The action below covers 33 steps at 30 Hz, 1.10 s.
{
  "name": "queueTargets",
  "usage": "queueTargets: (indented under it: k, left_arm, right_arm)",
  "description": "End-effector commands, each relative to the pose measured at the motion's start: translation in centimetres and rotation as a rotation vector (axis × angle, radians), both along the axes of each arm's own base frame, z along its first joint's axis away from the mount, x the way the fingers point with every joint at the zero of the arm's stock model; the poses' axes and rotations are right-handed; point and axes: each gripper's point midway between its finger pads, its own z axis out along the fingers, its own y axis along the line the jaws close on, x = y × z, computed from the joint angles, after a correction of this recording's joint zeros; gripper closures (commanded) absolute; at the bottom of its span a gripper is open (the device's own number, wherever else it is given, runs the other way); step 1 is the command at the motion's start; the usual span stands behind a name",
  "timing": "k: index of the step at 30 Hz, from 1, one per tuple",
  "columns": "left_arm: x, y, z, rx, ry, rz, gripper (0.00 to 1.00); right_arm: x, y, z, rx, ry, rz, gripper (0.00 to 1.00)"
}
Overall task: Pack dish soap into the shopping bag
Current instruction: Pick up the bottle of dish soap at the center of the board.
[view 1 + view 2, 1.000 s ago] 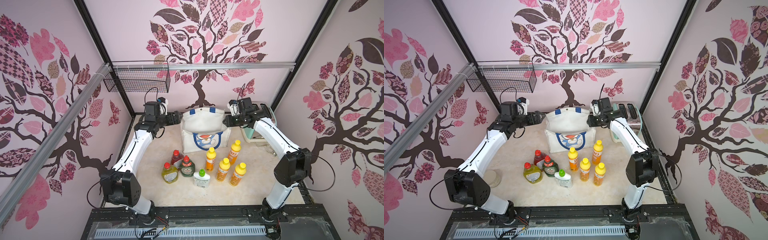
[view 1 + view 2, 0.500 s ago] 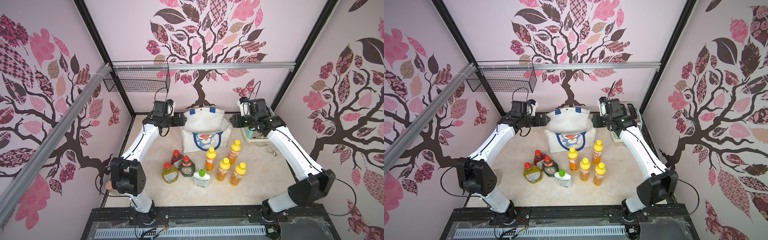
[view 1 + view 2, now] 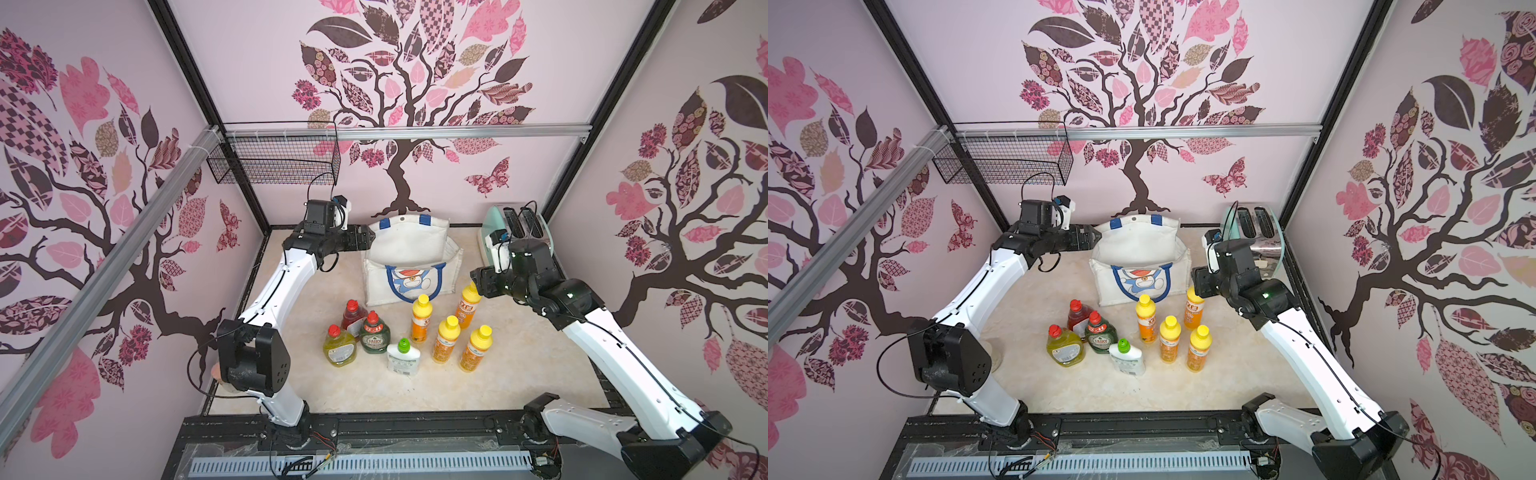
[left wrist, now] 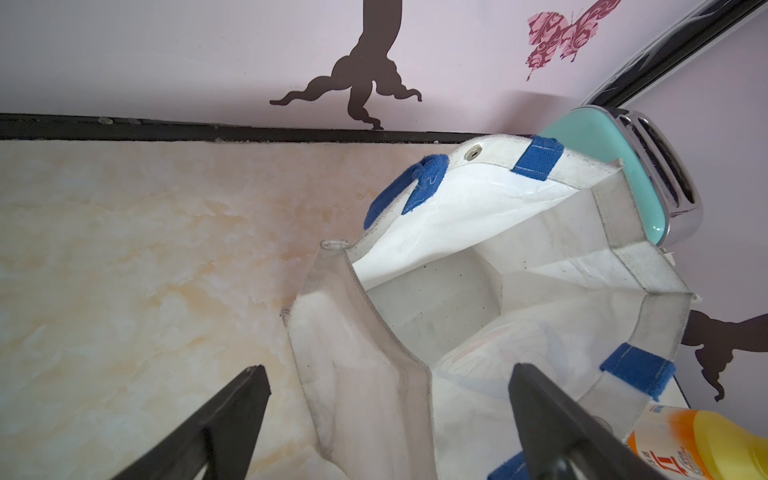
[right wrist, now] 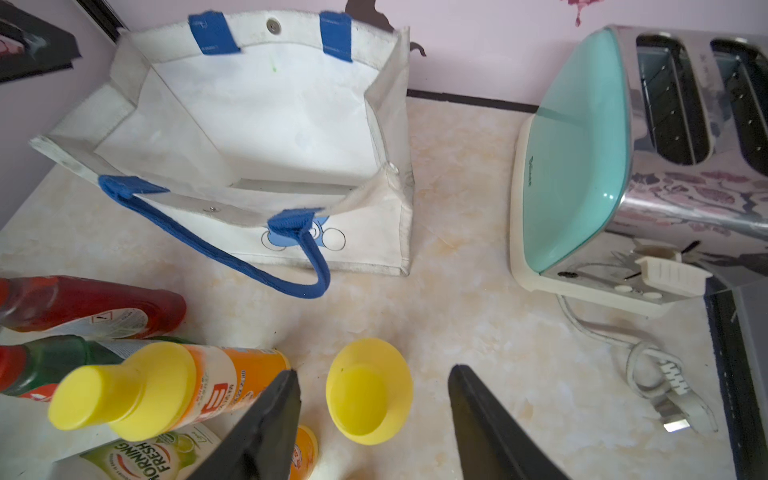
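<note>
Toaster (image 3: 494, 224) beside bag (image 3: 409, 249) — bottles (image 3: 446, 338) in front

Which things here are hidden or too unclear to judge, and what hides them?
Right gripper: its height over the orange bottle is unclear.
Left gripper: open at the shopping bag's side wall; contact unclear.
Red bottle: partly covered by the dark green bottle in both top views.
Pale round thing: mostly hidden by the left arm in both top views.
</note>
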Motion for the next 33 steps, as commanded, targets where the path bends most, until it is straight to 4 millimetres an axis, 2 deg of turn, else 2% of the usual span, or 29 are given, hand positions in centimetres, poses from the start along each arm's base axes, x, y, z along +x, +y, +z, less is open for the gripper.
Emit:
queueTargets:
  k: [1, 6, 10, 15, 19, 33]
  left_arm:
    - [-0.2, -0.2, 1.1, -0.008, -0.037, 0.002, 0.04]
    - [0.2, 0.9, 0.8, 0.038, -0.046, 0.063, 0.02]
    - [0.1, 0.8, 0.8, 0.034, -0.046, 0.054, 0.02]
    - [0.2, 0.4, 1.0, 0.002, -0.052, 0.049, 0.02]
    - [0.1, 0.2, 1.2, -0.006, -0.057, 0.040, 0.02]
    - [-0.1, 0.1, 1.3, -0.005, -0.055, 0.034, 0.02]
  right_arm:
    - [0.3, 0.5, 0.0, 0.027, -0.040, 0.016, 0.41]
    - [0.2, 1.4, -1.1, 0.020, -0.045, 0.060, 0.40]
    - [-0.1, 1.5, -1.0, 0.047, -0.077, 0.067, 0.38]
    - [-0.1, 2.1, -2.2, 0.064, -0.062, 0.086, 0.34]
    - [0.3, 1.7, -2.8, 0.034, -0.067, 0.067, 0.33]
    - [1.5, 1.9, -4.0, 0.027, -0.087, 0.051, 0.39]
